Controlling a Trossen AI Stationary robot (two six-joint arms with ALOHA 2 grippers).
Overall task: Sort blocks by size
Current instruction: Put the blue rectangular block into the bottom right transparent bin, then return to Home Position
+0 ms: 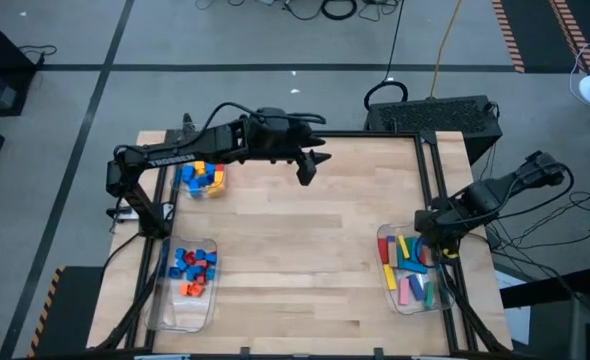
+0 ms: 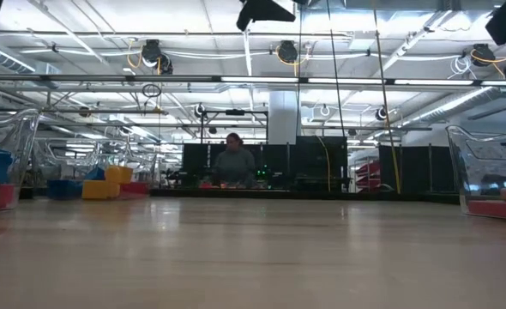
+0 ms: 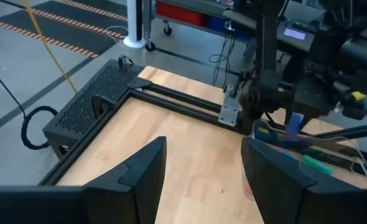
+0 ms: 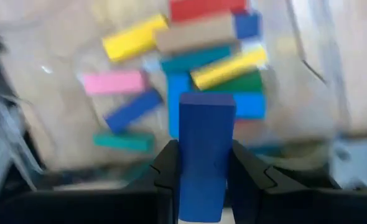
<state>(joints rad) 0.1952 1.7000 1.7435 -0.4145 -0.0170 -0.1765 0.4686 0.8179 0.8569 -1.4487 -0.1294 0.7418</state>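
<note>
My right gripper (image 4: pixel 202 155) is shut on a dark blue long bar (image 4: pixel 206 134) above the clear bin at the table's right (image 1: pixel 387 285). That bin holds several long bars, yellow, pink, teal, red and blue (image 4: pixel 199 59). My right gripper also shows in the high view (image 1: pixel 437 240). My left gripper (image 1: pixel 310 168) is open and empty, raised over the far middle of the table; its fingers show apart in its wrist view (image 3: pixel 202 174). That view also shows the blue bar (image 3: pixel 293 122) in the right gripper farther off. My right gripper pinches the blue bar between its two fingers, on its two long sides (image 4: pixel 186 168). The bar lies along the fingers and sticks out past their tips. It is lifted clear above the bars in the bin. How far back it reaches is hidden by the fingers.
A clear bin of small cubes, blue, yellow and red (image 1: pixel 201 178), stands at the far left. A clear bin of medium bricks, blue, red and orange (image 1: pixel 191 268), stands at the near left. Bare wood (image 1: pixel 295 260) lies between the bins. A person (image 2: pixel 233 163) sits beyond the table.
</note>
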